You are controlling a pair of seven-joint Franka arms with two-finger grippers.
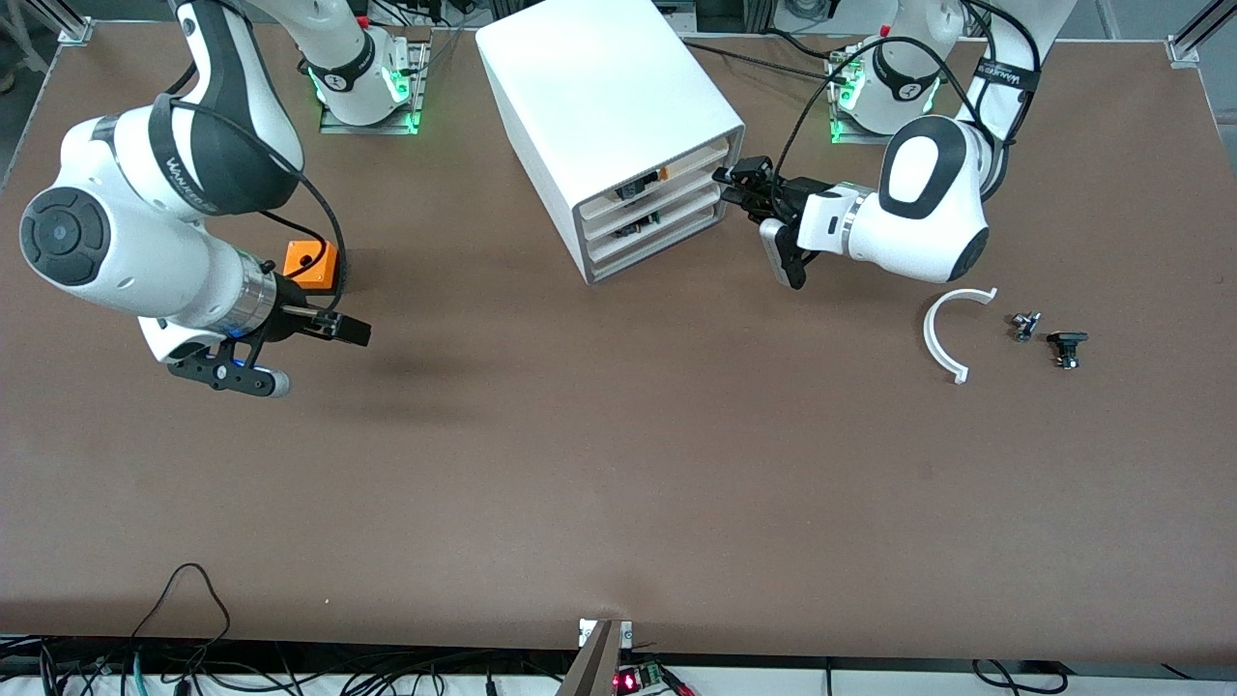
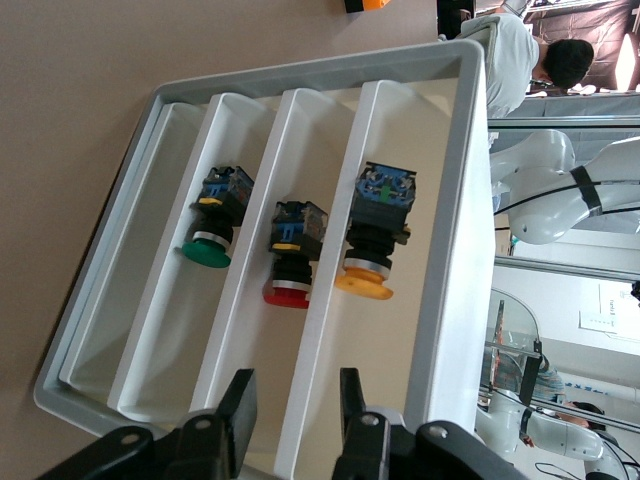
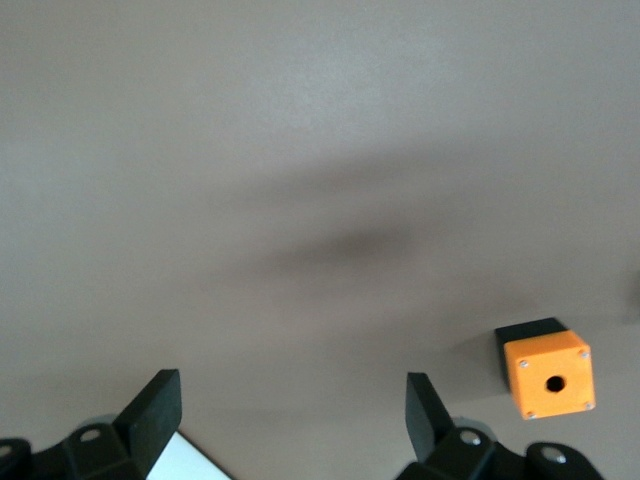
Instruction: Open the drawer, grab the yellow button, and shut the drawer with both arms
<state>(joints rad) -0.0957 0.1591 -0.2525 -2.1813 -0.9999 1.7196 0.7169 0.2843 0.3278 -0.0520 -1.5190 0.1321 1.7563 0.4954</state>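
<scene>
Left hand [image 2: 293, 405] fingers apart at the drawer [image 2: 440, 200] front; right hand [image 3: 290, 400] wide open, empty.

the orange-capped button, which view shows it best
The left wrist view: the button lies plainly in the drawer, just ahead of the left tool. The front view shows only the drawer's edge, and the right wrist view misses it.

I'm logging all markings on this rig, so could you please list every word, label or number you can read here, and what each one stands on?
"WANJFEE" or similar, only partly readable: on the black band of the right arm.
White lettering on the black band of the left arm: too small to read.
Nothing readable on the cabinet, the buttons or the orange cube.
</scene>
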